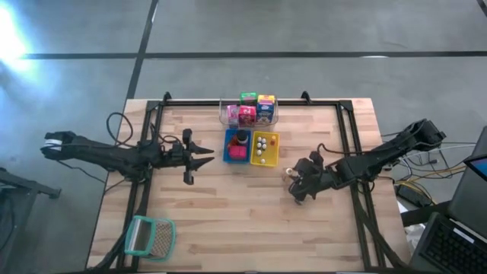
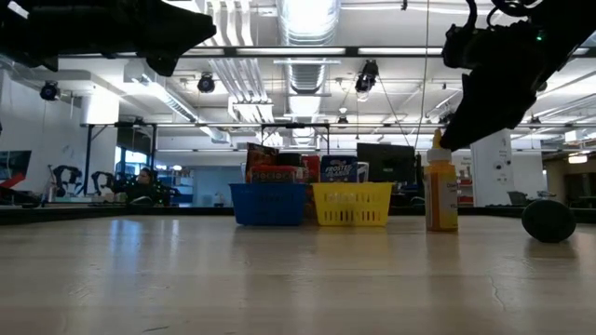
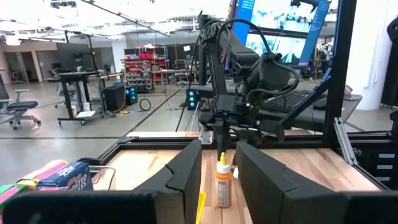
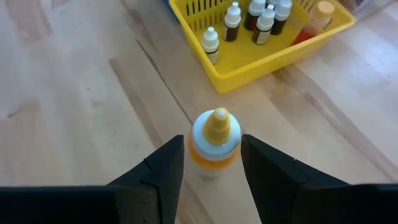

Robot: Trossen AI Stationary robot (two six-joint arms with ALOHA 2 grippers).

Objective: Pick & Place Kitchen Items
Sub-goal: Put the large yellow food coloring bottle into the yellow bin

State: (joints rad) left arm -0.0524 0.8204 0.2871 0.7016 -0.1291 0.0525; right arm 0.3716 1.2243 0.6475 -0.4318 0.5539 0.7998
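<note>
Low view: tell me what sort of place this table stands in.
Probably an open lab or workshop. Bare ducts and pipes run under the ceiling, monitors stand behind the table, and the left wrist view shows desks and red shelving across a wide floor.

Print legible in few places. Blue box (image 3: 67, 176) in the left wrist view: white lettering, looks like "Frosted Flakes", partly cut off. Low view: blue box (image 2: 344, 171) behind the yellow tray (image 2: 351, 204) carries white lettering of the same sort, and the red packet (image 2: 272, 173) over the blue tray (image 2: 268, 204) has a white word too small to make out.
</note>
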